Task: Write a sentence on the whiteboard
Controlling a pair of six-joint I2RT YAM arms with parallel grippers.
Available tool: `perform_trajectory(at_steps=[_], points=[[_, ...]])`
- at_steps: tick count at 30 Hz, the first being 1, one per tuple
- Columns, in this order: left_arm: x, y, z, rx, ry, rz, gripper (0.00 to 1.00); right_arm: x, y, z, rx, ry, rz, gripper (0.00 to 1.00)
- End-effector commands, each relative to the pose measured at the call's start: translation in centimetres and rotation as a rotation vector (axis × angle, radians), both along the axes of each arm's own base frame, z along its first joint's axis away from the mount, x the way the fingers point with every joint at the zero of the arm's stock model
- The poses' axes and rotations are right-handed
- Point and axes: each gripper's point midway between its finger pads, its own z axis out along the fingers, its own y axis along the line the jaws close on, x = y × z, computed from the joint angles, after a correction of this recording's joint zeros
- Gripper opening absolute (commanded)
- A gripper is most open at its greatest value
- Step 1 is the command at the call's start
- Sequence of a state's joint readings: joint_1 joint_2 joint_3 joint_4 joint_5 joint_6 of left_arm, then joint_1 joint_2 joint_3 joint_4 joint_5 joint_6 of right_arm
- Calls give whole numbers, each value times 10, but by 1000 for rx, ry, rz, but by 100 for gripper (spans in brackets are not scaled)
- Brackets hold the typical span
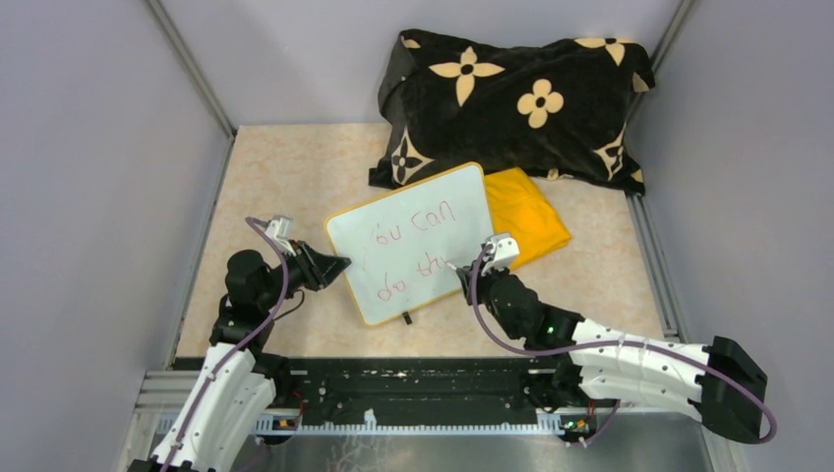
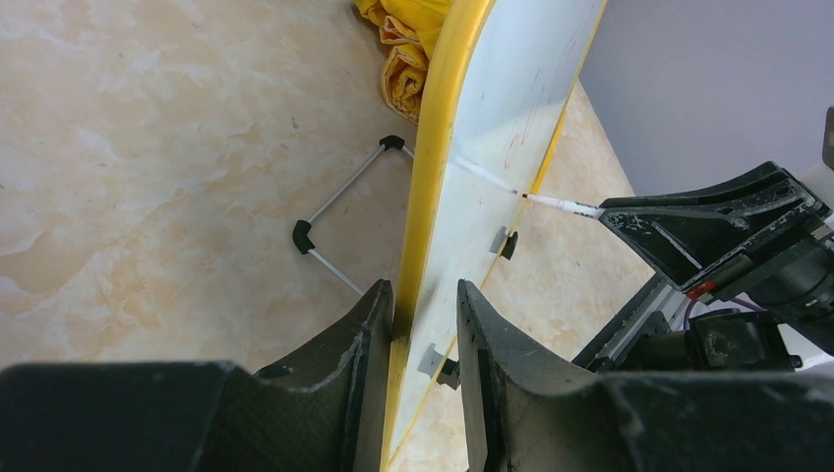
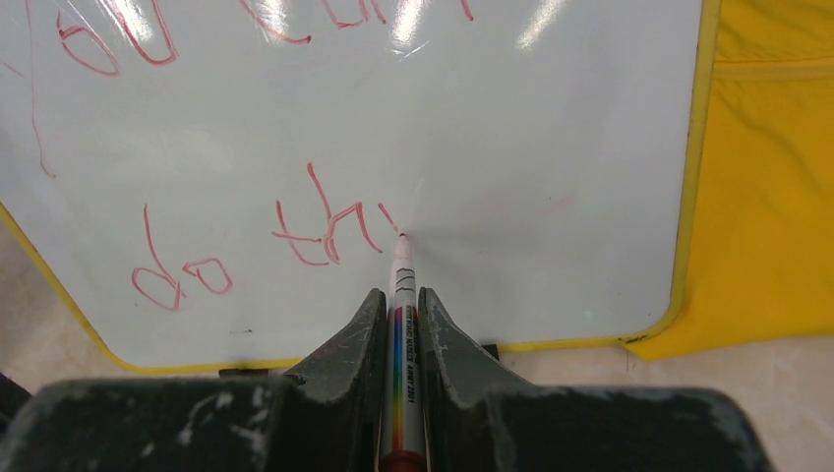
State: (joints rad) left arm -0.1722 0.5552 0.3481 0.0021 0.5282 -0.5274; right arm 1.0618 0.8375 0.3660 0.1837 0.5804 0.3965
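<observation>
The whiteboard with a yellow rim stands tilted on the table. Red letters in two lines read roughly "ou can" and "do th". My left gripper is shut on the board's left edge; in the left wrist view the yellow rim sits between its jaws. My right gripper is shut on a white marker with a rainbow stripe. The marker's tip touches the board just right of the "th", beside a short new stroke. The marker also shows in the left wrist view.
A folded yellow cloth lies under the board's right side. A black pillow with cream flowers lies at the back. A wire stand piece lies on the table behind the board. Grey walls close in left and right.
</observation>
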Motion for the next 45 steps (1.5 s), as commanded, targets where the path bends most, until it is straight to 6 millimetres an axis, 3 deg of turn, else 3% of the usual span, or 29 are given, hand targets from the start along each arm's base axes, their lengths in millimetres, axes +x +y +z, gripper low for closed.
perform_trajectory(at_steps=[1, 9, 17, 29, 40, 45], points=[[-1, -3, 7, -15, -36, -19, 36, 4, -5, 16, 54, -29, -30, 0], [-1, -3, 7, -16, -38, -19, 36, 7, 3, 53, 104, -86, -10, 0], [-2, -3, 8, -16, -40, -20, 36, 14, 15, 66, 114, -118, -2, 0], [-2, -3, 8, -18, -39, -22, 36, 24, 20, 64, 104, -122, -10, 0], [-1, -3, 7, -18, -36, -22, 36, 26, 20, 49, 81, -89, -7, 0], [-2, -4, 7, -18, -36, -25, 36, 22, 11, 60, 101, -104, -18, 0]])
